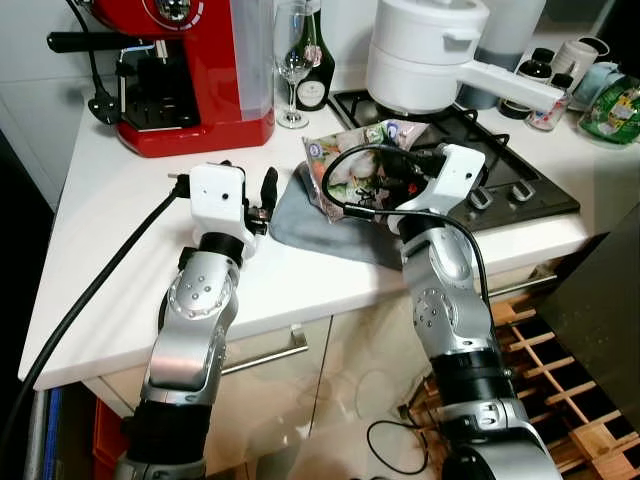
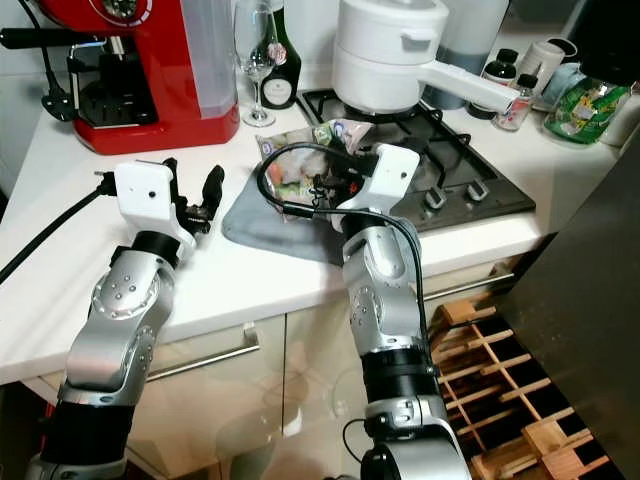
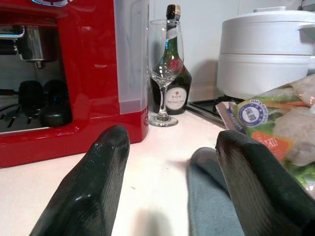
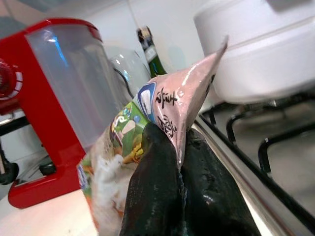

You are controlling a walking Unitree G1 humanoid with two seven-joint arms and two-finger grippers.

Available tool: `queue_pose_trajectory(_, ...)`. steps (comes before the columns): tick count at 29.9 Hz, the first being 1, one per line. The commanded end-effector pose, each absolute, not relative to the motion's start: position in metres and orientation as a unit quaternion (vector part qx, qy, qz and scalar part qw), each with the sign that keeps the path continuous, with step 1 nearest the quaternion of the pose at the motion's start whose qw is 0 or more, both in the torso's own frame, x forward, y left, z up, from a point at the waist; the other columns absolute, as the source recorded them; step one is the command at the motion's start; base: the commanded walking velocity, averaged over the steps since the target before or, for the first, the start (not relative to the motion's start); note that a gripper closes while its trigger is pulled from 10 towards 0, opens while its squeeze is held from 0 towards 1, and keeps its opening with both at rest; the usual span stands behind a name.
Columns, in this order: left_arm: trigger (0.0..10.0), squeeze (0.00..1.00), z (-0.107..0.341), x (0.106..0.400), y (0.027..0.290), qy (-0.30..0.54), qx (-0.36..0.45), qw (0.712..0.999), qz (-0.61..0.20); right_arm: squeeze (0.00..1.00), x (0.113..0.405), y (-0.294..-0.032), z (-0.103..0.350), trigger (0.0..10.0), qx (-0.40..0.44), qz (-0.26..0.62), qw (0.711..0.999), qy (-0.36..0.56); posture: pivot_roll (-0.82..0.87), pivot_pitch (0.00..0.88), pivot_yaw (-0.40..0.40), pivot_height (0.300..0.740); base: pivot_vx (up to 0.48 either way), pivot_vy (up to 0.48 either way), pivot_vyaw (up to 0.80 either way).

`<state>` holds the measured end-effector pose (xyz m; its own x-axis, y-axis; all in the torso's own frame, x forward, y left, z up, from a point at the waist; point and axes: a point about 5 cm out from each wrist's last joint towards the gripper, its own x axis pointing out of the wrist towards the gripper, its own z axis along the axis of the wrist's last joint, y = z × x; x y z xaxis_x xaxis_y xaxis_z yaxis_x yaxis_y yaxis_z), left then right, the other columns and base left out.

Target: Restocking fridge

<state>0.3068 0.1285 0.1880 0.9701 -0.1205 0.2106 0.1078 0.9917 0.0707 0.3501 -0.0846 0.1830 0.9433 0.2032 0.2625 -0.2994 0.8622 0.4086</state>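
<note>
So, white desk (image 1: 120, 260) with a bag of frozen veg (image 1: 362, 172) held up over a grey cloth (image 1: 300, 222), right at the front edge of the gas hob (image 1: 500, 170). Printed plastic, greens and pale chunks visible through it, blue round logo on the front. Looks sealed, contents all inside.

Behind that: white stacked steamer pot (image 1: 425, 55) sitting on the hob, lid on, so can't tell what's in it. Empty wine glass (image 1: 292, 60) just beside a dark green bottle (image 1: 315, 70), both next to the red coffee machine (image 1: 190, 70) with its clear water tank. Few small jars and a green packet (image 1: 610, 110) way off in the far right corner.

Right end effector (image 4: 179, 162): black fingers squeezed together on a top corner flap of the bag, plastic pinched flat between them in the right wrist view. Bag rim sticking up past the fingertips.

Left end effector (image 3: 172, 172): fingers spread well apart, nothing between them, sitting low over the desk at the left edge of the cloth, pointing toward the glass and bottle. Not touching the bag, just near it.
</note>
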Motion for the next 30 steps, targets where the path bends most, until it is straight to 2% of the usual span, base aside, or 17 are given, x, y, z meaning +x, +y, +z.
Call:
queue_pose_trajectory(1,10.0,0.00,0.187,0.307,0.126,-0.105,0.035,0.992,-0.064,1.00,0.353,-0.074,0.175,0.0,0.255,0.141,0.954,-0.072,-0.04,0.000,-0.051,0.740,0.000,0.000,0.00)
queue_pose_trajectory(4,10.0,0.00,0.186,0.306,0.126,-0.105,0.035,0.992,-0.063,1.00,0.354,-0.073,0.176,0.0,0.244,0.143,0.956,-0.073,-0.04,0.000,-0.051,0.740,0.000,0.000,0.00)
queue_pose_trajectory(5,10.0,0.00,0.186,0.306,0.127,-0.104,0.035,0.992,-0.063,0.00,0.354,-0.073,0.177,0.0,0.239,0.141,0.958,-0.075,-0.04,0.000,-0.051,0.740,0.000,0.000,0.00)
queue_pose_trajectory(9,10.0,0.00,0.186,0.306,0.126,-0.103,0.034,0.992,-0.064,0.00,0.354,-0.071,0.182,0.0,0.193,0.147,0.965,-0.095,-0.04,0.000,-0.050,0.740,0.000,0.000,0.00)
queue_pose_trajectory(10,10.0,0.00,0.186,0.306,0.126,-0.102,0.033,0.992,-0.066,0.00,0.354,-0.069,0.183,0.3,0.164,0.152,0.969,-0.103,-0.04,0.000,-0.050,0.740,0.000,0.000,0.00)
queue_pose_trajectory(11,10.0,0.00,0.186,0.306,0.125,-0.102,0.033,0.992,-0.067,0.00,0.354,-0.068,0.183,7.2,0.153,0.153,0.971,-0.102,-0.04,0.000,-0.050,0.740,0.000,0.000,0.00)
queue_pose_trajectory(12,10.0,0.00,0.186,0.306,0.125,-0.101,0.033,0.992,-0.067,0.00,0.354,-0.068,0.182,10.0,0.142,0.153,0.973,-0.103,-0.04,0.000,-0.051,0.740,0.000,0.000,0.00)
queue_pose_trajectory(15,10.0,0.00,0.185,0.306,0.125,-0.100,0.032,0.992,-0.068,0.00,0.353,-0.067,0.183,10.0,0.115,0.148,0.976,-0.109,-0.04,0.000,-0.051,0.740,0.000,0.000,0.00)
queue_pose_trajectory(16,10.0,0.00,0.185,0.306,0.124,-0.100,0.031,0.992,-0.069,1.00,0.352,-0.069,0.184,10.0,0.090,0.142,0.978,-0.123,-0.04,0.000,-0.052,0.740,0.000,0.000,0.00)
queue_pose_trajectory(25,10.0,0.00,0.184,0.306,0.123,-0.097,0.026,0.992,-0.074,1.00,0.349,-0.073,0.186,10.0,0.023,0.129,0.979,-0.155,-0.05,0.000,-0.050,0.740,0.000,0.000,0.00)
queue_pose_trajectory(28,10.0,0.00,0.184,0.306,0.123,-0.096,0.026,0.992,-0.075,1.00,0.346,-0.072,0.189,10.0,-0.035,0.125,0.975,-0.182,-0.05,0.000,-0.049,0.740,0.000,0.000,0.00)
queue_pose_trajectory(29,10.0,0.00,0.184,0.306,0.123,-0.095,0.025,0.992,-0.075,0.00,0.344,-0.071,0.191,10.0,-0.061,0.125,0.970,-0.197,-0.05,0.000,-0.049,0.740,0.000,0.000,0.00)
queue_pose_trajectory(30,10.0,0.00,0.184,0.306,0.123,-0.095,0.025,0.992,-0.076,0.00,0.343,-0.070,0.193,10.0,-0.080,0.126,0.966,-0.210,-0.05,0.000,-0.049,0.740,0.000,0.000,0.00)
